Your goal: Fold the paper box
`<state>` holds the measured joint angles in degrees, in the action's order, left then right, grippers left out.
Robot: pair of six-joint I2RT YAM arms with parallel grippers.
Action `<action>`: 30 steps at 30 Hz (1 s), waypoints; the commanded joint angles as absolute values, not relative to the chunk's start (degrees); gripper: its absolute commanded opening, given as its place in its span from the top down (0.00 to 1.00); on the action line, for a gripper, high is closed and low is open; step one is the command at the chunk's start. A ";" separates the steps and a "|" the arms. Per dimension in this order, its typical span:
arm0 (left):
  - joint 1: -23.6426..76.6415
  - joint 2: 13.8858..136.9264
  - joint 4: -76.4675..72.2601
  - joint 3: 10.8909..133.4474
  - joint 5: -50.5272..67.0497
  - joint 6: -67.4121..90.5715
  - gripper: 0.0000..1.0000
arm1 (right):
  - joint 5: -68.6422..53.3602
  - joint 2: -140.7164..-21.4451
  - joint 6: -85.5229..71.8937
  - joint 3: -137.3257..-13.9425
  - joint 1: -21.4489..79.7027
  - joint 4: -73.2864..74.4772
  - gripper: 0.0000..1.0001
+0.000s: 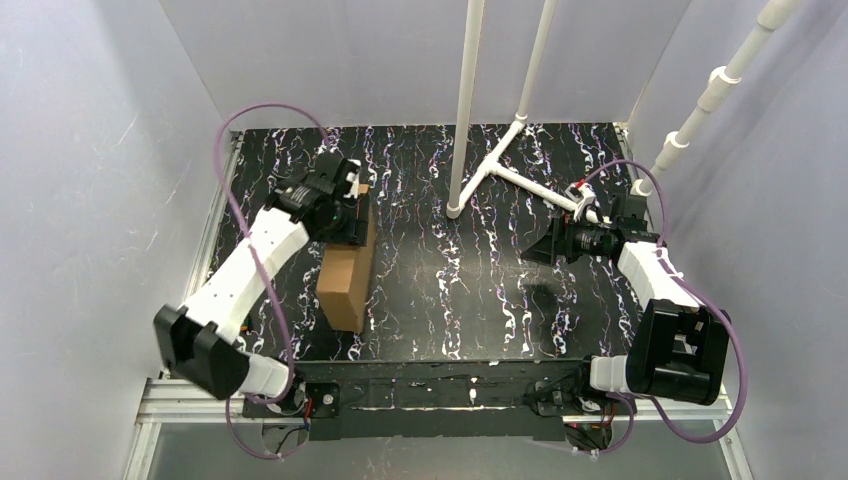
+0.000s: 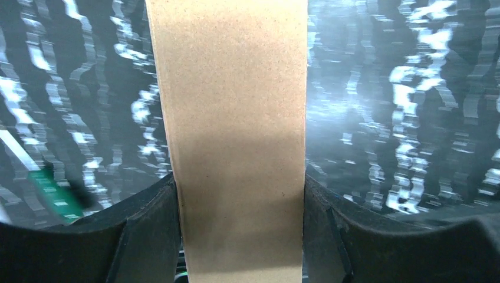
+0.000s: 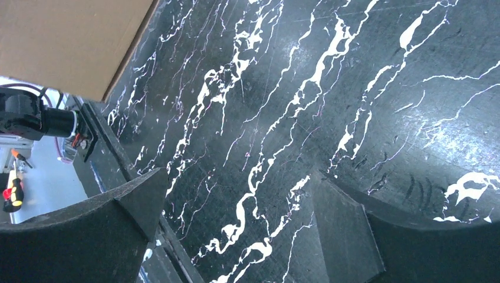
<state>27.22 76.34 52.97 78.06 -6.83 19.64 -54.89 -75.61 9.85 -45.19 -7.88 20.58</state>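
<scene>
Well, the left wrist and top external views show the left gripper (image 2: 239, 194) clamped across the box (image 2: 230, 106). Right gripper (image 3: 239, 191) gapes wide over the table (image 3: 354, 88). One box, two grippers.

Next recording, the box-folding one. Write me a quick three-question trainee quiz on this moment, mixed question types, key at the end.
1. Multiple choice: the plain brown cardboard paper box is gripped by A) the left tool, B) the right tool, C) neither.
2. True or false: the right tool's jaws stand apart with nothing between them.
3. Fill in: the box is over the robot's ____ half of the black white-veined tabletop.

Key: 1 A; 2 true; 3 left.
</scene>
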 commanded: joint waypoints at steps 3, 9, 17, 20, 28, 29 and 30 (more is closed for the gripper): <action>30.88 86.54 61.15 90.24 -31.04 2.85 0.91 | -57.21 -74.44 11.42 -44.78 -8.61 20.92 0.02; 38.09 95.11 60.97 94.88 -36.97 1.55 0.92 | -57.19 -74.44 11.58 -44.87 -8.70 21.12 0.02; 38.25 97.29 53.21 85.79 -32.20 3.57 0.91 | -57.77 -74.57 11.75 -44.64 -9.15 21.31 0.02; 38.94 96.78 52.05 83.28 -31.43 5.38 0.90 | -57.96 -74.70 11.77 -44.67 -9.12 21.36 0.02; 42.71 94.81 51.36 78.42 -26.80 12.49 0.53 | -57.94 -74.80 12.07 -44.60 -9.14 21.53 0.02; 42.86 94.22 51.27 77.80 -24.89 14.04 0.46 | -57.92 -74.79 12.19 -44.57 -9.16 21.59 0.02; 42.96 93.45 51.24 77.24 -21.62 15.48 0.39 | -57.84 -74.79 12.28 -44.63 -9.19 21.62 0.02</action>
<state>42.15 95.61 48.86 81.17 -35.42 5.89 -56.38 -75.55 10.96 -45.10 -8.80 21.06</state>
